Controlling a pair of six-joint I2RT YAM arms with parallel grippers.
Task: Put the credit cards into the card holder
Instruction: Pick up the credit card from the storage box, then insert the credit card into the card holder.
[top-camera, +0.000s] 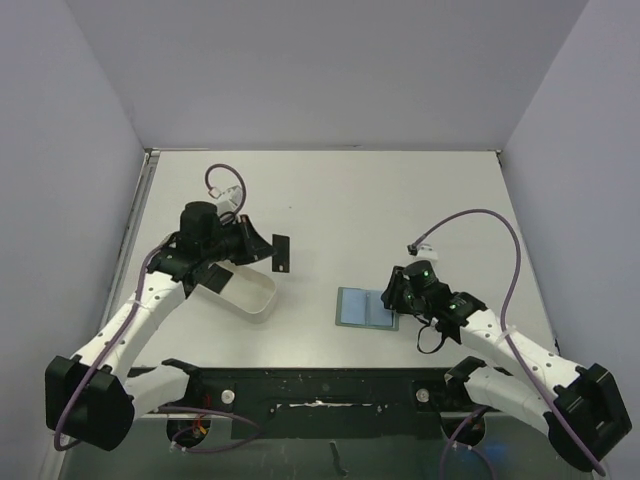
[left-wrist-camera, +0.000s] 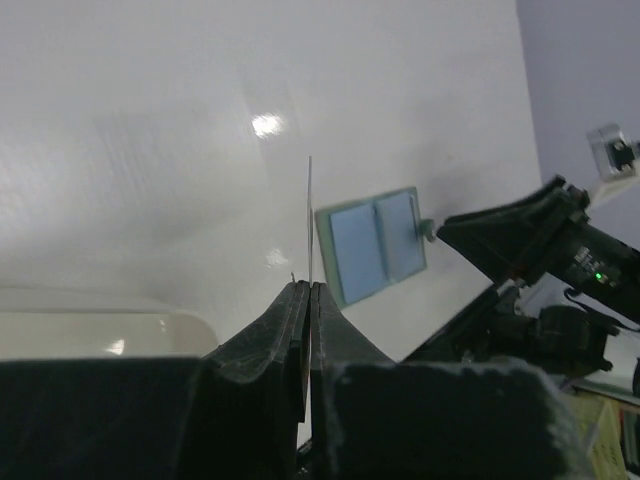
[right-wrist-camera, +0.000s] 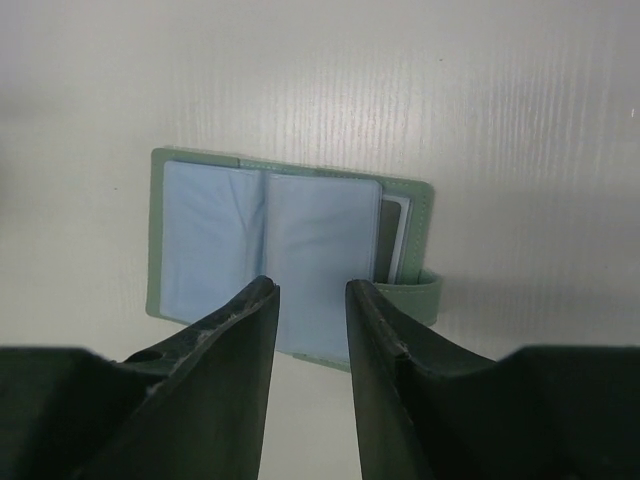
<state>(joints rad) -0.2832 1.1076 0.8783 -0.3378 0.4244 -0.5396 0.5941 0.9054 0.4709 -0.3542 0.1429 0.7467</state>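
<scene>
Lying open with its blue-grey inside up on the worktop, the card holder sits just under the right claw, fingers parted and empty, while the left claw pinches one dark credit card near the white tray.

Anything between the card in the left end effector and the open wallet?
Nothing visible: the table between the card and the wallet is bare. The tray sits left of that line. The right end effector, open, is at the wallet's right edge, opposite the card.
</scene>
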